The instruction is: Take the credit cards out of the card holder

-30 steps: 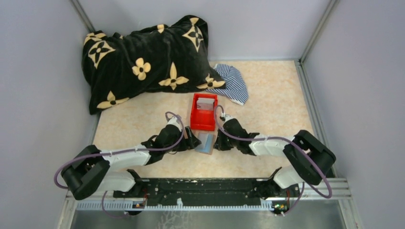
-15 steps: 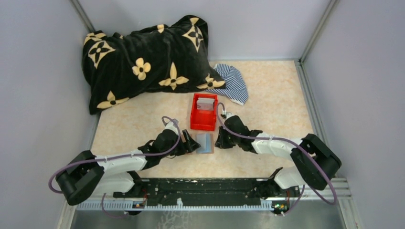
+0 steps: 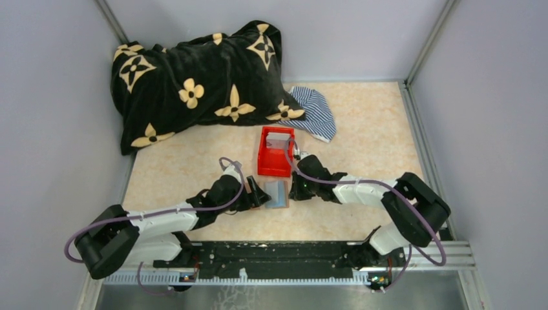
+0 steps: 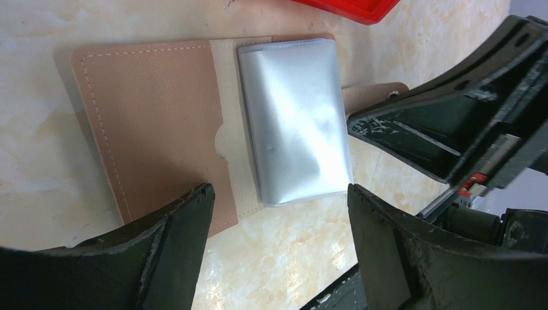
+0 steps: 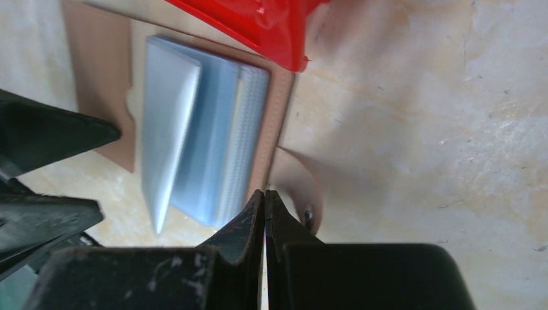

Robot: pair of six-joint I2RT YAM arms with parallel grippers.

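Left end effector (image 4: 279, 194): jaws apart, one finger on each side of the near edge of the card holder (image 4: 155, 123), gripping nothing; right end effector (image 5: 265, 194): jaws together with nothing between them, tips at the snap tab (image 5: 294, 187) on the right side of the card holder.

The card holder lies open and flat on the table (image 3: 362, 148), brown cover to the left, a stack of grey-blue glossy sleeves (image 4: 294, 123) on its right half; whether credit cards sit inside those sleeves cannot be told.

Step in hand, as judged: approaching the opened card holder before an extraction; the closed right tips are moving left toward the sleeves. The next move calls for the left jaws to lower over a sleeve edge or a card edge and close on thin stock without lifting the whole card holder; a slip or a multi-sleeve pinch is the likely fault.

Just beyond the card holder stands a red bin (image 3: 265, 161), a flat grey item (image 3: 278, 139) inside at its far end, possibly a card; its near wall crowds the far edge of the card holder and limits approach from that side. Well beyond the card holder: a black flower-patterned blanket (image 3: 194, 77) and a striped cloth (image 3: 313, 110), neither in the way.
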